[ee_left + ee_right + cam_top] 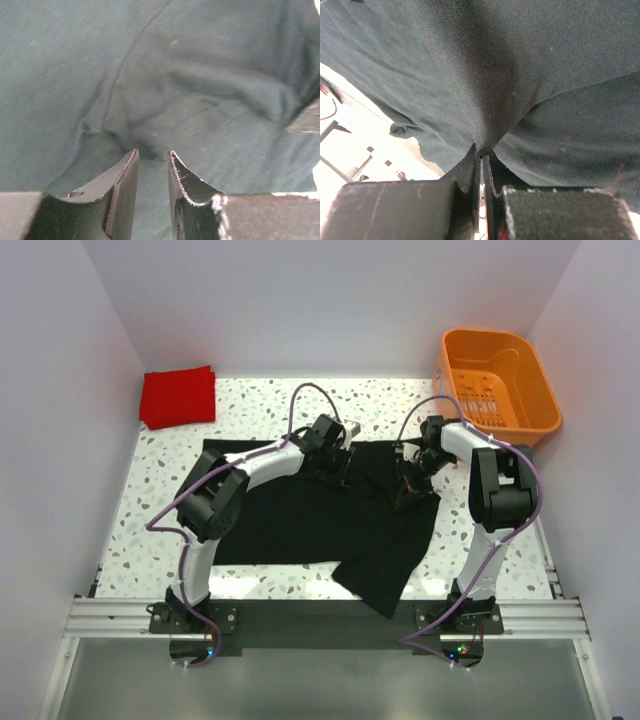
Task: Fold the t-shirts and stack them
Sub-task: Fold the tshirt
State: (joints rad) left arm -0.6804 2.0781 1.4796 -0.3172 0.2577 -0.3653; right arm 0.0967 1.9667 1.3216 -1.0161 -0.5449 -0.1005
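Right pincer (481, 159) clenched on a pinch of the black t-shirt (300, 520), at its far-right edge, I think to draw this edge over for a fold | left pincer (152, 156) released, fingers slightly apart, just above its far-middle cloth | red t-shirt (178, 396) folded beyond its far-left corner, likely the stack base.

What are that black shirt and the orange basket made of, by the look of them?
The black short-sleeved t-shirt looks like soft matte cloth: fine threads and limp creases show up close. The orange basket looks like rigid moulded plastic, smooth and evenly coloured, with neat slots.
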